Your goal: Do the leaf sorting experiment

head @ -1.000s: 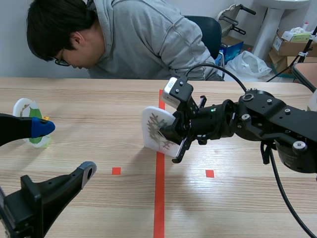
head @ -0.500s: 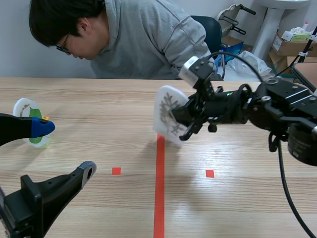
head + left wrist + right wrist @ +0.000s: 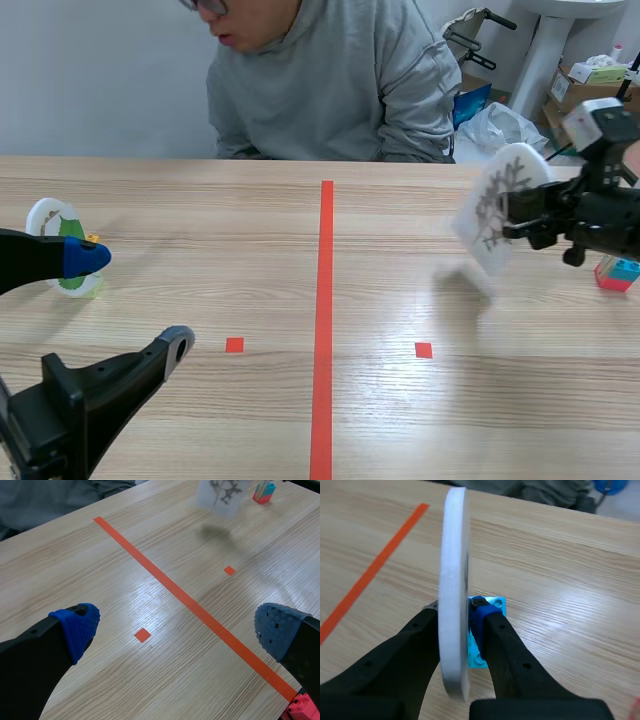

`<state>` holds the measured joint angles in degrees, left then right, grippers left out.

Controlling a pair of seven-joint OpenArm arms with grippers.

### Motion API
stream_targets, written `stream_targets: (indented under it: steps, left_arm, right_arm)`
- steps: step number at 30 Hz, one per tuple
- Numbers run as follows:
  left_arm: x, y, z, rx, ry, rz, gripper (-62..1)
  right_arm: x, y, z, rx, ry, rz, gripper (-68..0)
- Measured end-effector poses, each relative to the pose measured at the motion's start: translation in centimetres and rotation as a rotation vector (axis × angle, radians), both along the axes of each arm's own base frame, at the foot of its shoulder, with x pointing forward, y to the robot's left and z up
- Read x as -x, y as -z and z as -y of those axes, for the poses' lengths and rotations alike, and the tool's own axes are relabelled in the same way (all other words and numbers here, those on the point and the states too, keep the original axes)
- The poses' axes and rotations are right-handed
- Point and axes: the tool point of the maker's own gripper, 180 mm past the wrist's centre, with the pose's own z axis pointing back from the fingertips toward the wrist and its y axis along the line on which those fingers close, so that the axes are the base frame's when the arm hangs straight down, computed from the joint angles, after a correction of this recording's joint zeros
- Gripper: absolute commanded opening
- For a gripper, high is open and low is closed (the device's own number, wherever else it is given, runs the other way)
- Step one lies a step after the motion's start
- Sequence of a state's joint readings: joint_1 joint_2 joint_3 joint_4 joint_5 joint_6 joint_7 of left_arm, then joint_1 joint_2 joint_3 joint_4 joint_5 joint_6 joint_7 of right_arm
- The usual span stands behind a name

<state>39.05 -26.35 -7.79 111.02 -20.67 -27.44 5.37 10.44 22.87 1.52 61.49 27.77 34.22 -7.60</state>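
I saw the table [image 3: 200, 250] evenly and brightly lit from above, with a pale sheen on the wood ahead of my left gripper [image 3: 177, 627] in the left wrist view. The white disc [image 3: 495, 210] cast a soft shadow on the wood just beneath it. It looked smeared in the scene and left wrist views

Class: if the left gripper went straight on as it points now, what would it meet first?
Nothing near: only bare table with tape marks lies ahead of the open left gripper. Farther on, roughly in line, is the white leaf disc in the right gripper; depth is unclear.
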Motion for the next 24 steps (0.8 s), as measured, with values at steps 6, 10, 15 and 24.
stream_targets:
  steps: [6, 10, 15, 24]
  left_arm:
    - [0.0, 0.0, 0.0, 0.0, 0.0, 0.0, 1.4]
    - [0.0, 0.0, 0.0, 0.0, 0.0, 0.0, 1.4]
    - [0.0, 0.0, 0.0, 0.0, 0.0, 0.0, 1.4]
    - [0.0, 0.0, 0.0, 0.001, 0.0, 0.0, 1.4]
  right_arm:
    - [1.5, 0.7, 6.1, -0.015, 0.204, -0.038, -66.6]
    - [3.1, 2.0, 8.1, -0.014, 0.274, -0.077, -66.6]
    - [5.0, 3.8, 9.4, 0.0, 0.333, -0.13, -66.6]
    - [6.1, 4.8, 9.6, 0.001, 0.346, -0.154, -63.9]
